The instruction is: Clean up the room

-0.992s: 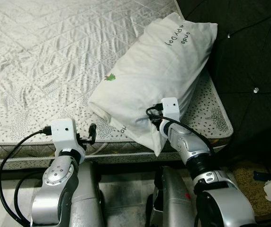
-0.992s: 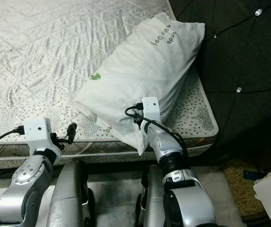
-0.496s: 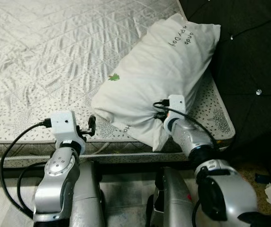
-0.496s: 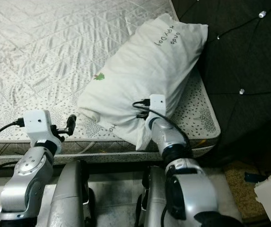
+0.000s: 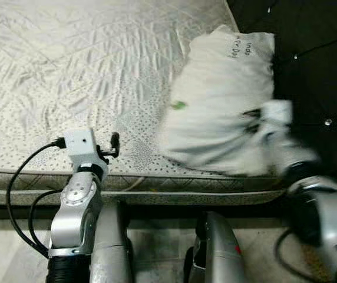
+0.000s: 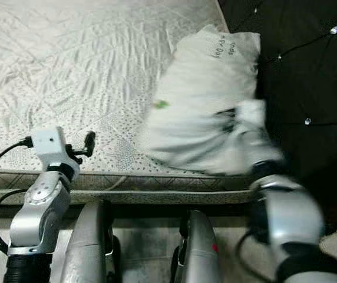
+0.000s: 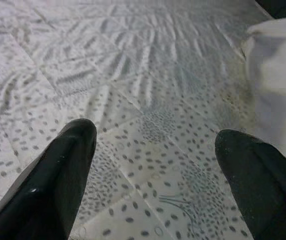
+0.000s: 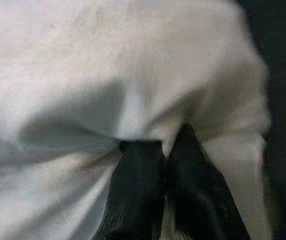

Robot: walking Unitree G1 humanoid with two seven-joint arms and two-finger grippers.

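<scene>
A white pillow [image 5: 215, 100] with a small green mark and handwriting lies on the right side of the mattress [image 5: 68, 65], its far end against the dark headboard. My right gripper [image 8: 155, 147] is shut on a fold of the pillow's fabric at its near right side; arm and pillow are motion-blurred. Well above the mattress near its front edge my left gripper [image 7: 155, 145] stands open over the speckled cover with nothing between its fingers, left of the pillow.
A dark tufted headboard [image 5: 316, 53] with shiny studs rises to the right of the bed. The mattress's front edge [image 5: 157, 183] runs across just ahead of my body. Broad bare quilted surface stretches left of the pillow.
The right gripper has swung right with the pillow, turning it toward the headboard; both are now blurred. The left arm has barely moved.
</scene>
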